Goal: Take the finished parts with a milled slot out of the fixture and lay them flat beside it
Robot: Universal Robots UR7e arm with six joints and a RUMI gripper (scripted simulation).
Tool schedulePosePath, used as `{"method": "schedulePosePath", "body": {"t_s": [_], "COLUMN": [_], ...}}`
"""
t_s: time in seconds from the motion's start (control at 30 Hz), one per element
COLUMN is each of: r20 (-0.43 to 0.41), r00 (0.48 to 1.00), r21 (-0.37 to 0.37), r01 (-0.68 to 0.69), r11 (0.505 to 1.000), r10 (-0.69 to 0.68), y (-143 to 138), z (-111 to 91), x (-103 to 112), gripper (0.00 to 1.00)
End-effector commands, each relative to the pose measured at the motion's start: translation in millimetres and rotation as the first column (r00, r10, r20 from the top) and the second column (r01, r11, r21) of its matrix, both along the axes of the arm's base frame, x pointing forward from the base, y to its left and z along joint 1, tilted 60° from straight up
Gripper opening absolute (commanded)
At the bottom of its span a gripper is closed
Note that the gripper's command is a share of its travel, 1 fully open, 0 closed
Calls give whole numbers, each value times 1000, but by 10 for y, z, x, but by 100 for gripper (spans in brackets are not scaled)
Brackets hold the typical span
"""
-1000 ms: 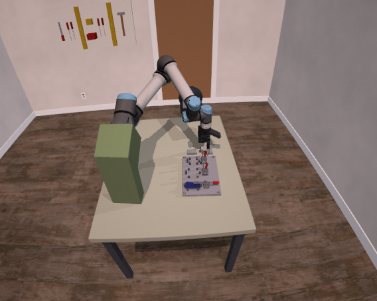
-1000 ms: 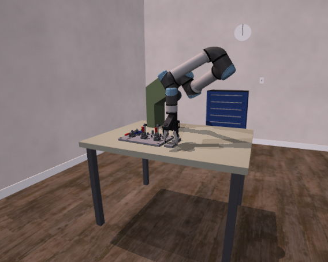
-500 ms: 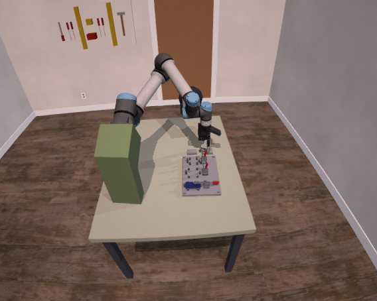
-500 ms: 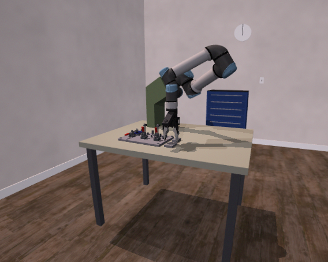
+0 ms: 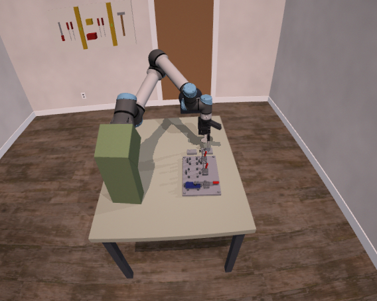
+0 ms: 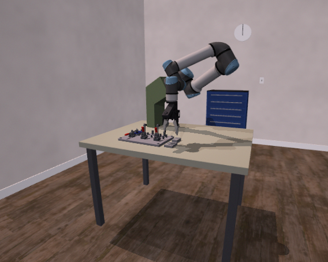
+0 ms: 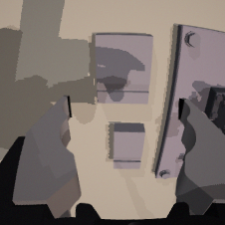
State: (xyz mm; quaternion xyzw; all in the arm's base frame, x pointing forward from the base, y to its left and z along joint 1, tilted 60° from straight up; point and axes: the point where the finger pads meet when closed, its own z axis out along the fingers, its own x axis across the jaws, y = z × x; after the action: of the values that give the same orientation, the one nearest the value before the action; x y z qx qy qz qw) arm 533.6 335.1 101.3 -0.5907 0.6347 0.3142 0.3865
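Two grey parts lie on the table beside the fixture plate [image 5: 212,191] [image 6: 125,139] [image 7: 204,52], along its far edge in the top view. The larger-looking part [image 5: 209,151] [image 6: 170,145] [image 7: 124,55] is at the right there, and the other part [image 5: 192,152] [image 6: 176,139] [image 7: 128,146] at the left. Each shows a line across its top in the wrist view; slots are hard to make out. The blue blank [image 5: 192,185] [image 6: 138,133] sits clamped in the fixture's near row. My gripper [image 6: 171,133] [image 7: 124,98] is open and empty above the larger-looking part.
Two clamps with raised red handles [image 5: 206,154] [image 5: 206,166] stand on the fixture close to my fingers; the third red handle [image 5: 216,182] lies down at the blue blank. Small pins stand up on the plate. A tall green block [image 5: 121,172] [image 6: 151,107] stands on the table's left in the top view.
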Motion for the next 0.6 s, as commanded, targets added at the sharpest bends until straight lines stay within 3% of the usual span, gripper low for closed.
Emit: {"method": "schedulePosePath", "body": {"t_s": [0.0, 0.57], "r20": [-1, -1], "r00": [1000, 1000], "r21": [0, 0], "r01": [-4, -4], "r11": [1000, 1000], "r10": [4, 4], "y": [-133, -249], "z": [78, 147], "x": [-17, -33], "gripper": [54, 54]}}
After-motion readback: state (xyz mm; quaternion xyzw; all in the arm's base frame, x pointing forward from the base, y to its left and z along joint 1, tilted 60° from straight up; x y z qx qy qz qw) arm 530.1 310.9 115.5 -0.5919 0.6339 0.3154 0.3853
